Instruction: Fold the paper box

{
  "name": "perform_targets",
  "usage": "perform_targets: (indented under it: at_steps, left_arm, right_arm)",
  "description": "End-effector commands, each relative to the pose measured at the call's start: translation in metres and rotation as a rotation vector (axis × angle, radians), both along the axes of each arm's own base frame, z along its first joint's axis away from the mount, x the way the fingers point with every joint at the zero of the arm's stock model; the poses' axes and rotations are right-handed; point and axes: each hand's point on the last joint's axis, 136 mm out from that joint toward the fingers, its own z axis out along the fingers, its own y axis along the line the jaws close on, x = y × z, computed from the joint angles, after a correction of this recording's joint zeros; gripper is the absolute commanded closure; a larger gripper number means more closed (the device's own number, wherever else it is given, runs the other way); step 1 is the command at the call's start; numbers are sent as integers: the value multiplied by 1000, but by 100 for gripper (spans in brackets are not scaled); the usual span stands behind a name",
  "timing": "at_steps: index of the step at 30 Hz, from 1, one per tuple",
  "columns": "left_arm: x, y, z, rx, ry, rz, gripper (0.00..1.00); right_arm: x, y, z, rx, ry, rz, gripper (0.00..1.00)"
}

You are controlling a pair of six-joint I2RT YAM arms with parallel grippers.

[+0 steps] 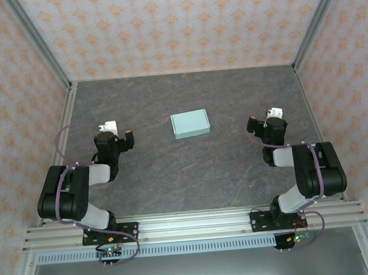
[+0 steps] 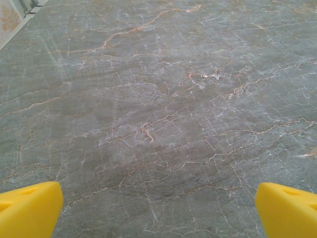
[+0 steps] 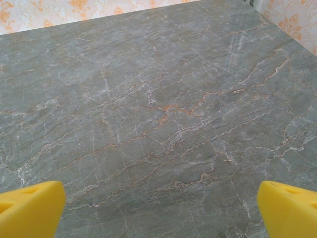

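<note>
Walls [image 1: 181,23]: pale paper with an orange motif, rising along the table's left, far and right edges.
Table [image 1: 175,183]: grey marble-patterned surface with thin white and rust veins.
Rail [image 1: 191,225]: aluminium beam along the near edge, carrying both arm bases.
Left arm [image 1: 70,191]: folded back near the near-left corner, its wrist towards the middle.
Right arm [image 1: 314,168]: folded the same way near the near-right corner.
Paper box [image 1: 190,123]: pale mint-blue, closed and lying flat at mid-table, a little towards the far edge, well apart from both arms, with bare surface between.
Box axis: the long side runs left to right, the right end turned slightly towards the far edge.
Left gripper [image 2: 158,198]: yellow fingers [image 2: 29,208] spread wide over bare marble, holding nothing.
Right gripper [image 3: 161,198]: yellow fingers [image 3: 29,206] likewise wide apart over bare marble.
</note>
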Motion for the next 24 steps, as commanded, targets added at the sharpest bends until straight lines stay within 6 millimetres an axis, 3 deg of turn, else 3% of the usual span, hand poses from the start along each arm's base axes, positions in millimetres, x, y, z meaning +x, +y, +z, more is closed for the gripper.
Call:
perform_targets:
  at_steps: [1,24]
  left_arm:
    - [10,2,18,16,-59,4,0]
    - [10,2,18,17,-58,5,0]
  right_arm:
    - [4,3,7,12,-19,4,1]
    - [4,4,6,0,-17,-1,1]
